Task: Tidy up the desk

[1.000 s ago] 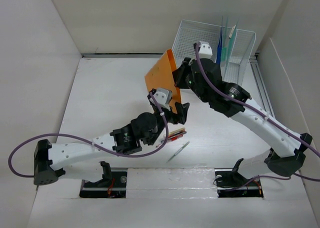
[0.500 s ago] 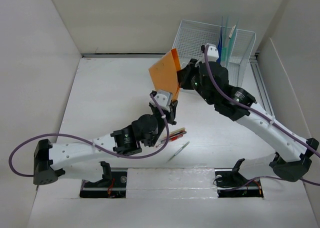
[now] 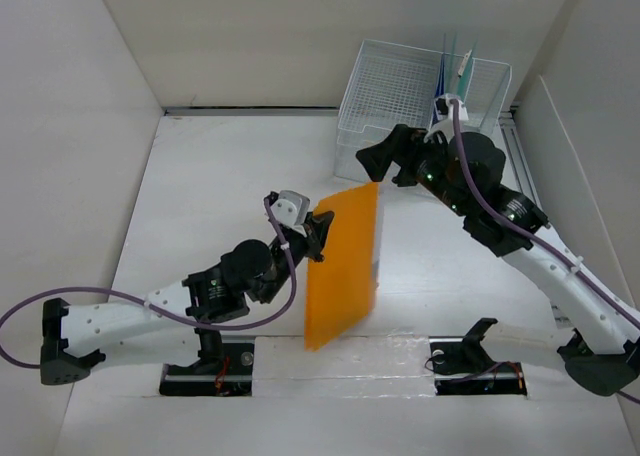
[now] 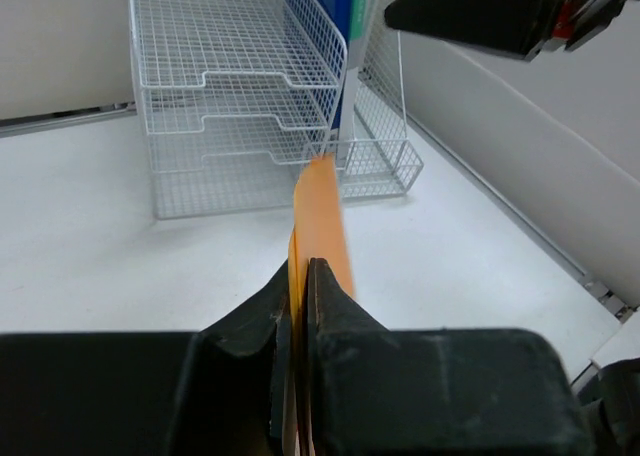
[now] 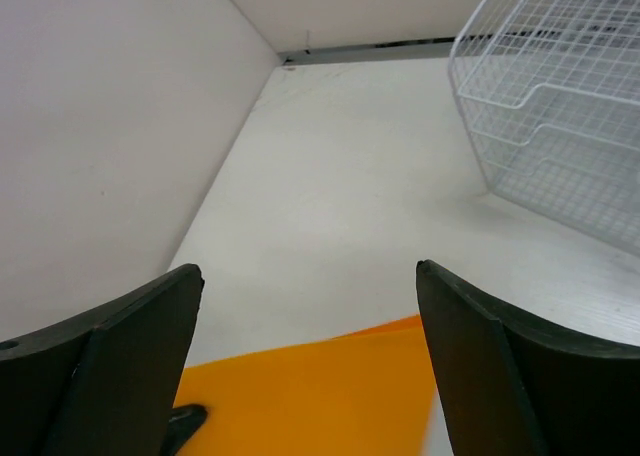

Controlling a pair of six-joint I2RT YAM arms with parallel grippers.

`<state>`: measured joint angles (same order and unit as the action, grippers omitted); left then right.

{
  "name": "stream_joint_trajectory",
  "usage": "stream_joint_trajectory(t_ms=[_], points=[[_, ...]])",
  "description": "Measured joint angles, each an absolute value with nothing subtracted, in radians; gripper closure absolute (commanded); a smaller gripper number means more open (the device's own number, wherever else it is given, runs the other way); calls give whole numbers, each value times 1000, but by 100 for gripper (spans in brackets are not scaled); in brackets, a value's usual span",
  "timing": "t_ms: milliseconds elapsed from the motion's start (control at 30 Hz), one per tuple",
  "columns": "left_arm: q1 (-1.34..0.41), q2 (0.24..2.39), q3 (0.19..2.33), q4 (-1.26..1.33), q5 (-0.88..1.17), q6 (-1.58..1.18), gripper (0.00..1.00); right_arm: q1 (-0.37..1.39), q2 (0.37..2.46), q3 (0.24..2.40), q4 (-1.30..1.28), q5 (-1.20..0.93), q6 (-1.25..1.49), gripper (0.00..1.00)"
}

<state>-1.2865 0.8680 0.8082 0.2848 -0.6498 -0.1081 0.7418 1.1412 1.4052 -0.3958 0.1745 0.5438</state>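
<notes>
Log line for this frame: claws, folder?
left claw: shut on orange folder | right claw: open, empty, near organizer | folder: held by one edge over desk

The left gripper (image 4: 300, 281) pinched the near edge of an orange folder (image 4: 322, 206), jaws pressed together. The folder ran away from the camera edge-on above the white desk (image 4: 110, 256). Beyond it stood a white wire-mesh file organizer (image 4: 230, 96) with stacked trays, a blue folder (image 4: 335, 16) upright at its right side. A black part of the right arm (image 4: 480, 21) hung at top right.
</notes>
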Motion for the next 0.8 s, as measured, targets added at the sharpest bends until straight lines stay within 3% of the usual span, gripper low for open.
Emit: stream_joint_trajectory(t_ms=[133, 367, 600, 800], points=[[-1286, 861, 811, 227, -647, -90, 100, 680, 1066, 1301, -326, 84, 469, 0], [-1281, 812, 1001, 88, -556, -51, 100, 496, 941, 1108, -141, -301, 346, 0], [-1280, 712, 1068, 70, -497, -38, 100, 428, 967, 903, 172, -680, 337, 0], [-1281, 710, 1096, 48, -437, -40, 100, 419, 1115, 868, 359, -912, 368, 0]])
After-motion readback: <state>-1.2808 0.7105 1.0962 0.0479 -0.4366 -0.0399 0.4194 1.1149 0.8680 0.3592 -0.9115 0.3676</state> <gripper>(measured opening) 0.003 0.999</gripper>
